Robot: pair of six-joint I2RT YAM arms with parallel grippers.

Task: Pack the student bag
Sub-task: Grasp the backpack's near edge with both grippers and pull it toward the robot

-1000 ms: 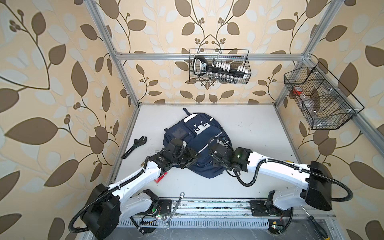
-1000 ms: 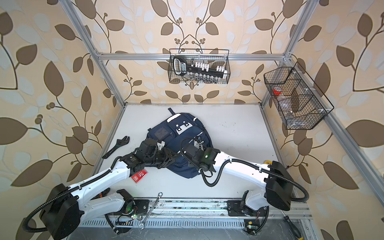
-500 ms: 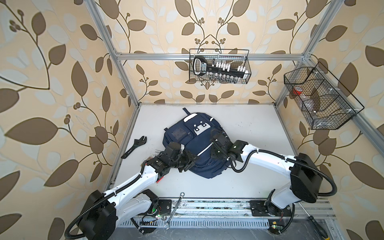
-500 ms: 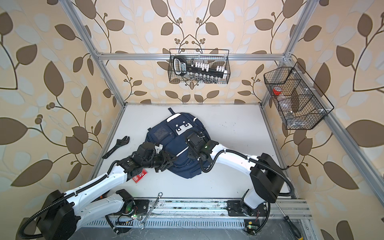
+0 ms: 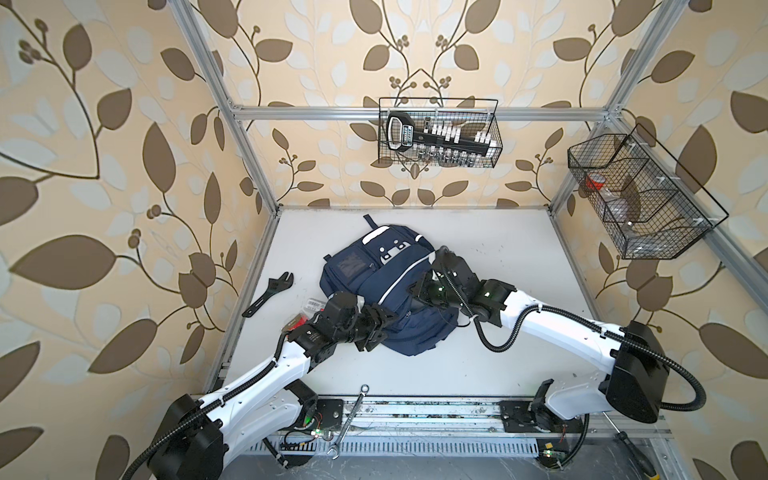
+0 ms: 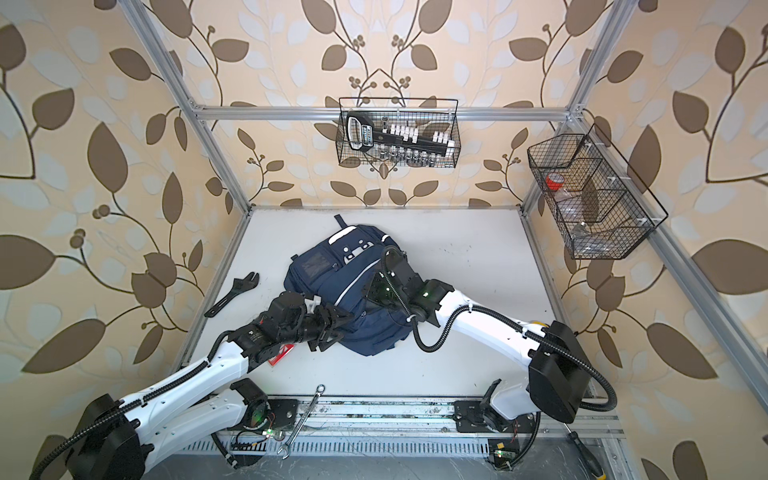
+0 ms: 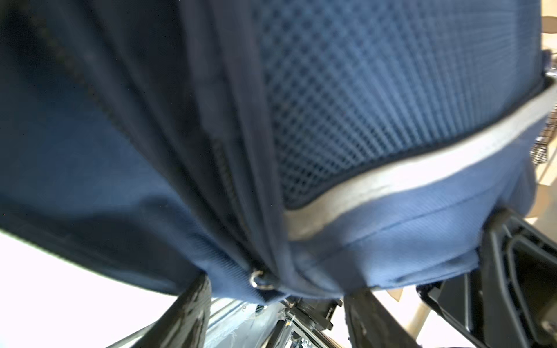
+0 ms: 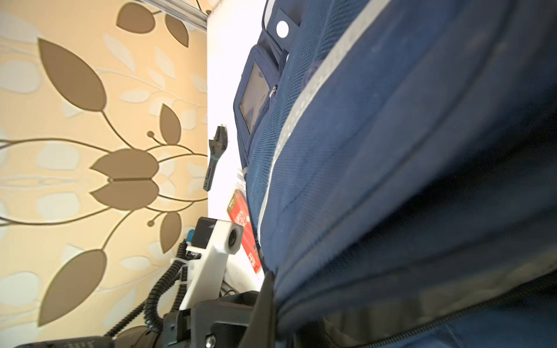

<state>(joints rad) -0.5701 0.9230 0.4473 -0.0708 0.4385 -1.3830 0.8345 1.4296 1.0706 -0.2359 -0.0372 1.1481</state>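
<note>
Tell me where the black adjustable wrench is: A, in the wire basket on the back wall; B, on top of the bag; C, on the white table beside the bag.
C: in both top views the black adjustable wrench lies flat on the white table, apart from the student bag, toward the left arm's side wall.

Beige walls with brown leaves, aluminium frame, bright white tabletop

Top views: right gripper fingertips hidden in navy-blue fabric backpack folds; red flat packet mostly under left arm; wrist views show backpack blurred, cut off.
</note>
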